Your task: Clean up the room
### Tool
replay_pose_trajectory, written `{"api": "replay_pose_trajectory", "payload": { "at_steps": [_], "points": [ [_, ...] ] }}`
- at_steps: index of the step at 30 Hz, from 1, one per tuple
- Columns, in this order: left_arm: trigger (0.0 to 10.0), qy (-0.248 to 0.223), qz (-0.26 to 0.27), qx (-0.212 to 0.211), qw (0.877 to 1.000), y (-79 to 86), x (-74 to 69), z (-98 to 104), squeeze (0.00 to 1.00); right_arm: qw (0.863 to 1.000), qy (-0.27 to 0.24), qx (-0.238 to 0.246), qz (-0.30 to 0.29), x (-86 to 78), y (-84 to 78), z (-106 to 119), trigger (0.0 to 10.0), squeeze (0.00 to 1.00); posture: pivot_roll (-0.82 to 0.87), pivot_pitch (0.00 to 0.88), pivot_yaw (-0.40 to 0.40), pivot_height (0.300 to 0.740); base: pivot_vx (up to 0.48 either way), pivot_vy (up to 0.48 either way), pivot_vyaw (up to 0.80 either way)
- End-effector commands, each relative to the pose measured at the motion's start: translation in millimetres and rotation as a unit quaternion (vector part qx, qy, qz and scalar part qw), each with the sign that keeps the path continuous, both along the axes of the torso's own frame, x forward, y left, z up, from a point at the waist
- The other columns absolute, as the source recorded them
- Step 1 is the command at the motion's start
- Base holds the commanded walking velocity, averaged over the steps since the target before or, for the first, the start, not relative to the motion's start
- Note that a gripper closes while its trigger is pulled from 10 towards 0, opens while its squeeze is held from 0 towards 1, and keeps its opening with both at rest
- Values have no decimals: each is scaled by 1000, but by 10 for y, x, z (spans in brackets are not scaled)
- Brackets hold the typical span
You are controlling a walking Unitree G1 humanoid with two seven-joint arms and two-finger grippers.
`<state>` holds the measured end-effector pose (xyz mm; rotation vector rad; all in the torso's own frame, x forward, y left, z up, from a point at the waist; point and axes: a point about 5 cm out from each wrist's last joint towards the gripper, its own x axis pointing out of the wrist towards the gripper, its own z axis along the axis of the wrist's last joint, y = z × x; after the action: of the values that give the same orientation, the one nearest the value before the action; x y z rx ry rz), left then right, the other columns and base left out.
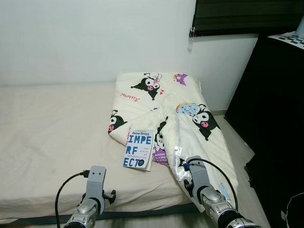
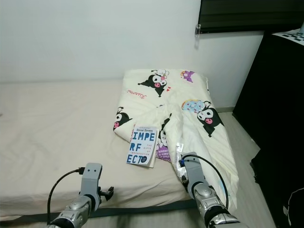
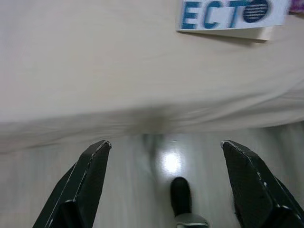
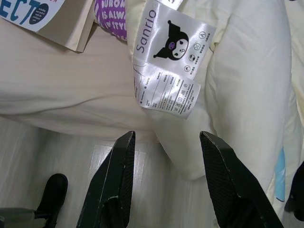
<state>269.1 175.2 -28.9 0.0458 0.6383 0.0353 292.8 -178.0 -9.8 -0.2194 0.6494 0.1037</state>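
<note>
Both hands hang low at the near edge of the bed (image 1: 47,142), over the floor (image 3: 161,161). The left hand (image 3: 166,180) has its fingers spread wide and holds nothing; straight ahead of it is the edge of the mattress, and beyond that, up and toward the robot's right, the near end of the book (image 1: 139,149). The right hand (image 4: 166,175) is also parted, somewhat less wide, and empty. Just beyond its fingertips hangs the white care tag (image 4: 168,71) of the blanket (image 1: 190,123), sewn to the bulging fold that spills over the bed's corner.

The book lies cover up, between the two arms and a little nearer the right one, its far half on the blanket's edge and its near end over the sheet. Its long axis runs away from the robot, tilted slightly, so its short near edge faces the hands.

The blanket, cream with cartoon prints, lies rumpled from the wall down to the near corner, directly ahead of the right hand. The right arm looks better placed for either thing; the blanket fold is its closest target, needing only a short reach forward and up.
</note>
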Motion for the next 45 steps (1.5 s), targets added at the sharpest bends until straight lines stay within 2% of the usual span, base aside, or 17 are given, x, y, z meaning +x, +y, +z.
{"api": "replay_pose_trajectory", "payload": {
  "at_steps": [1,6,10,16,20,21,28,34,37,38,42,45],
  "points": [
    [10000,4,22,19,1000,127,-33,-12,0,1000,2,-2,8,-3,33,-8,10000,0,-123,82,25,740,0,0,0],
    [10000,7,87,45,995,335,-73,-7,0,1000,3,-3,12,-7,37,-11,10000,0,-121,90,19,740,0,0,0],
    [10000,8,93,47,995,354,-83,-10,0,1000,3,-3,12,-7,37,-11,10000,0,-121,93,19,740,0,0,0],
    [10000,34,120,70,990,448,-209,-88,0,1000,4,-5,19,-7,60,-14,10000,0,-126,100,26,740,0,0,0],
    [10000,41,132,76,988,479,-236,-102,0,1000,4,-6,18,-10,60,-16,10000,0,-126,104,24,740,0,0,0],
    [10000,52,137,83,986,498,-265,-120,0,1000,5,-7,20,-16,65,-22,10000,0,-126,81,26,740,0,0,0],
    [10000,67,145,81,984,502,-304,-152,0,999,7,-11,30,-20,90,-29,10000,0,-130,66,38,740,0,0,0],
    [10000,62,155,64,984,490,-265,-130,0,1000,2,-7,21,-5,91,-15,10000,0,-129,89,34,740,0,0,0],
    [10000,29,136,10,990,365,-133,-60,0,1000,3,-4,6,-11,41,-16,10000,0,-133,95,24,740,0,0,0],
    [10000,29,136,10,990,365,-133,-60,0,1000,3,-4,6,-11,41,-16,10000,0,-133,95,24,740,0,0,0],
    [10000,-13,101,-21,995,226,48,68,0,1000,5,-10,12,-8,32,-14,10000,0,-131,100,19,740,0,0,0],
    [10000,-22,99,-36,994,187,113,117,0,1000,2,-12,18,11,47,4,10000,0,-136,119,15,740,0,-100,0]
  ]
}}
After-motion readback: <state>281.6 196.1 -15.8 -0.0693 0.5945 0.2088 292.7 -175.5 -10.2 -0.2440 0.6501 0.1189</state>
